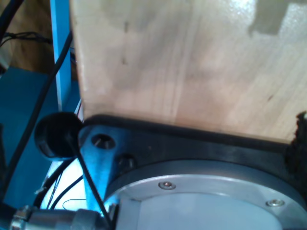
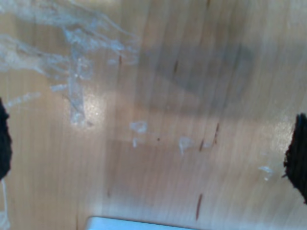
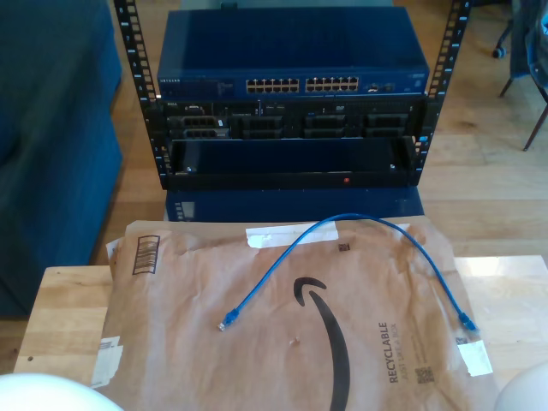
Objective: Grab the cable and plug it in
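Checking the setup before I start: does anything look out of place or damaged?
Mostly tidy. The cable lies loose in an arch on the brown paper, both plugs free, none in the switch. Torn tape scraps cling to the wooden table.

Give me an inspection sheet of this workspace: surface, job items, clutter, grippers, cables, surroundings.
Surface: wooden table, mostly covered by a flattened brown paper mailer.
Job items: blue cable lying loose in an arc on the mailer, one plug toward the exterior view's left, the other toward its right; neither plugged in. Blue network switch with rows of ports sits in the rack behind the table.
Clutter: white labels and tape on the mailer; tape residue on the wood in the second wrist view.
Grippers: dark fingertips of my second gripper sit apart over bare wood, holding nothing; my first gripper is open too.
Cables: dark cables beside an arm base.
Surroundings: wood floor, blue sofa.
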Controlling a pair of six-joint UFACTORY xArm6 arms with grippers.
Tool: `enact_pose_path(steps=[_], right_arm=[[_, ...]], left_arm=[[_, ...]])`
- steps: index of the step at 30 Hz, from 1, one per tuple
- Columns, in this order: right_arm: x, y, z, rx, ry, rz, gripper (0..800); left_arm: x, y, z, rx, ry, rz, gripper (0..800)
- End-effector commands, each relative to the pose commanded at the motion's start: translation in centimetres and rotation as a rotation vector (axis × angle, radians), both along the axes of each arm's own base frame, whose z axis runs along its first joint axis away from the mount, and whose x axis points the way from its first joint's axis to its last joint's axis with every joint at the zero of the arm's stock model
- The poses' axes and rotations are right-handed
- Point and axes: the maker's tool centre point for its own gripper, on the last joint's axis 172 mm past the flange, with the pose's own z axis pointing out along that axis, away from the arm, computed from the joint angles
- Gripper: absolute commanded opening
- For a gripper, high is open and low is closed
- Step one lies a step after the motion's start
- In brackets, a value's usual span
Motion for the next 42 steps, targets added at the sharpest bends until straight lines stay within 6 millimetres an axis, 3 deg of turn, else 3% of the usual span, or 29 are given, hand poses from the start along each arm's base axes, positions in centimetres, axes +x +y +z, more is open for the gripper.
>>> enact_pose_path(steps=[11, 16, 21, 25, 28, 31, 34, 38, 42], right_arm=[[0.0, -0.1, 0.1, -0.002, 0.001, 0.0, 794], [0.1, -1.3, 1.0, -0.029, 0.0, 0.0, 794], [0.3, -1.9, 3.6, -0.004, -0.003, 0.009, 794], [0.7, -2.2, 6.3, 0.038, -0.009, 0.006, 793], [1.1, -4.5, 8.8, -0.005, -0.003, -0.065, 794], [1.5, -5.9, 10.9, -0.03, -0.004, -0.09, 794], [3.4, -6.7, 13.5, -0.037, 0.005, -0.106, 794], [6.9, -7.4, 16.1, -0.066, 0.012, -0.133, 793], [11.9, -6.0, 18.1, -0.084, 0.015, -0.105, 793]], left_arm=[[0.0, 0.0, 0.0, 0.0, 0.0, 0.0, 800], [-0.2, 0.5, 0.5, 0.011, 0.005, 0.001, 800], [-0.6, 1.3, 4.5, -0.048, 0.016, 0.014, 800], [-0.2, 4.0, 6.9, -0.005, 0.014, 0.015, 800], [0.8, 6.1, 8.4, 0.046, -0.004, 0.007, 800], [2.7, 6.9, 10.8, 0.038, -0.017, -0.03, 800], [5.0, 7.2, 13.5, 0.019, 0.003, -0.059, 800], [8.9, 7.9, 16.0, 0.058, 0.039, -0.072, 800], [13.3, 7.4, 17.2, 0.078, 0.03, -0.083, 800]])
